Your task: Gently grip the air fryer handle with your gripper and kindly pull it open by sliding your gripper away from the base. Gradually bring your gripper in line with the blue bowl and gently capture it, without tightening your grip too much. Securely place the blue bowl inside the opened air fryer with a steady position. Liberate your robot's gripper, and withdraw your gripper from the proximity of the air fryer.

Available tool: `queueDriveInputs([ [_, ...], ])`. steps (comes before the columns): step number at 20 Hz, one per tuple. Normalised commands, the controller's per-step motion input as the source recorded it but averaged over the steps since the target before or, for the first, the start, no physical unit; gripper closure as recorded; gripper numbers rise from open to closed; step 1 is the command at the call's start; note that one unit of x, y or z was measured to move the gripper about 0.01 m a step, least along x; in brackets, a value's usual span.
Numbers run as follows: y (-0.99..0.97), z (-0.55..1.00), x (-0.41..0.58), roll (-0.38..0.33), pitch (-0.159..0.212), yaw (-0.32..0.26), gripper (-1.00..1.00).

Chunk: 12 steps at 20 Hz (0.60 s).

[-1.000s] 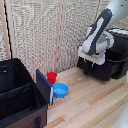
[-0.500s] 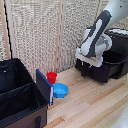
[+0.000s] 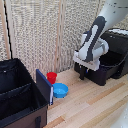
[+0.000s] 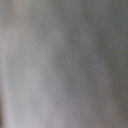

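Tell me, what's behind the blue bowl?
Behind the blue bowl stands a small red cup, and behind that a pale slatted wall. The black crate's blue panel is beside the bowl. The wrist view is only gray blur.

The white arm bends downward, its hand point(image 3: 85, 73) pointing down, fingers obscured.

A light wooden floor point(image 3: 95, 105) carries the blue bowl point(image 3: 60, 90), red cup point(image 3: 51, 77), black crate point(image 3: 17, 95) and air fryer point(image 3: 107, 62).

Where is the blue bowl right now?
In the exterior view, the blue bowl sits on the wooden floor left of centre, just below the red cup and beside the black crate.
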Motion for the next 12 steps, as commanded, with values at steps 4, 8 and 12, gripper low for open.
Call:
queueDriveInputs([
  [4, 0.22, 0.06, -0.006, -0.028, 0.004, -0.054, -1.00],
  [8, 0.14, 0.54, -0.016, -0.037, 0.000, -0.034, -1.00],
  [12, 0.15, 0.88, -0.085, -0.010, 0.000, -0.034, -1.00],
])
